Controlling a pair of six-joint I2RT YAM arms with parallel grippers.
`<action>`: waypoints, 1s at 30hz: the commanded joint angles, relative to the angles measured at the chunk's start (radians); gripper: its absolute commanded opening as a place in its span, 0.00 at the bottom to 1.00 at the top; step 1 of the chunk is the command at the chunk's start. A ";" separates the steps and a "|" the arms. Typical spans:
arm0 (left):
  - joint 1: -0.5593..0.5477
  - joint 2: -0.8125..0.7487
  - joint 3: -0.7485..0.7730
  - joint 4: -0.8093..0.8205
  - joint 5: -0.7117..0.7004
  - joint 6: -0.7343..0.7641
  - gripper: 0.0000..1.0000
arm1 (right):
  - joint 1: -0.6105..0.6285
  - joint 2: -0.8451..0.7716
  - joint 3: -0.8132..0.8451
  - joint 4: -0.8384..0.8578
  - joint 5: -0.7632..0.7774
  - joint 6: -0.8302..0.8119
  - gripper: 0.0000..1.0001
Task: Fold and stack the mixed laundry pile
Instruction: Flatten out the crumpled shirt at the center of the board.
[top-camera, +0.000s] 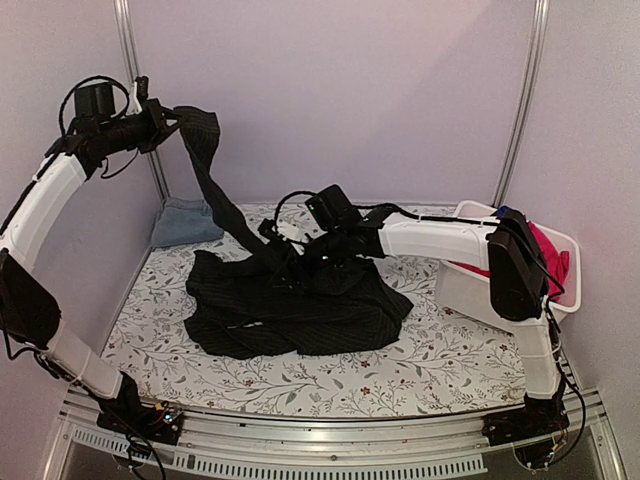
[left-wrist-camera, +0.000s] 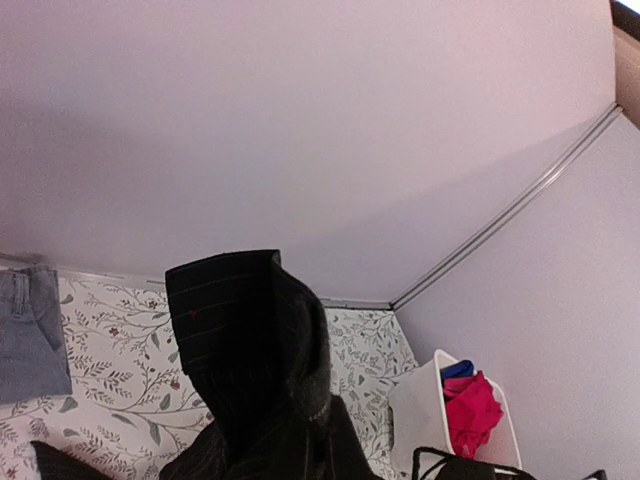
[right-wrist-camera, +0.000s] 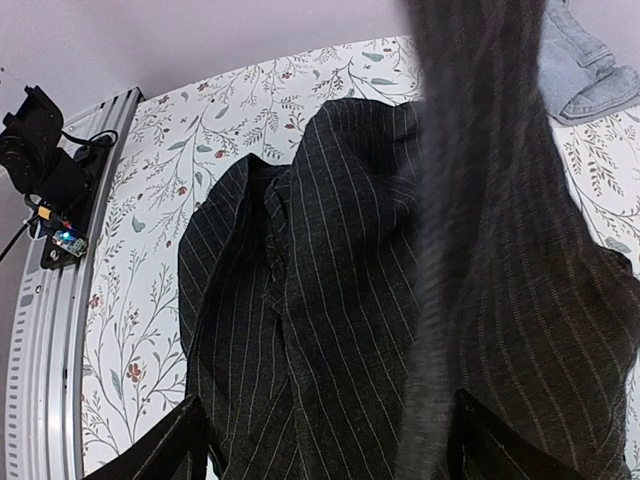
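Note:
A black pinstriped shirt (top-camera: 290, 305) lies crumpled on the middle of the floral table cover (top-camera: 440, 365). My left gripper (top-camera: 165, 118) is raised high at the back left, shut on one sleeve (top-camera: 210, 180), which stretches down to the shirt's body. In the left wrist view the sleeve (left-wrist-camera: 245, 340) drapes over my fingers and hides them. My right gripper (top-camera: 285, 245) hovers low over the shirt's back part, open. In the right wrist view its fingertips (right-wrist-camera: 185, 445) stand wide apart over the pinstriped cloth (right-wrist-camera: 320, 300), with the blurred sleeve (right-wrist-camera: 470, 200) hanging in front.
A light blue denim piece (top-camera: 185, 220) lies folded at the table's back left corner. A white plastic bin (top-camera: 470, 285) stands at the right with bright red-pink cloth (top-camera: 550, 255) and a bit of royal blue cloth (top-camera: 503, 211) in it. A metal rail (top-camera: 320, 440) runs along the front edge.

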 joint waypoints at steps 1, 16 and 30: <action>-0.011 0.058 0.111 0.037 0.002 -0.046 0.00 | 0.028 0.012 -0.018 0.064 0.085 -0.014 0.80; -0.014 0.041 0.176 0.085 0.032 -0.030 0.00 | -0.004 0.020 -0.008 0.234 0.497 -0.017 0.26; -0.027 -0.096 0.023 0.222 0.142 0.038 0.00 | -0.088 -0.001 0.061 0.190 0.571 0.026 0.00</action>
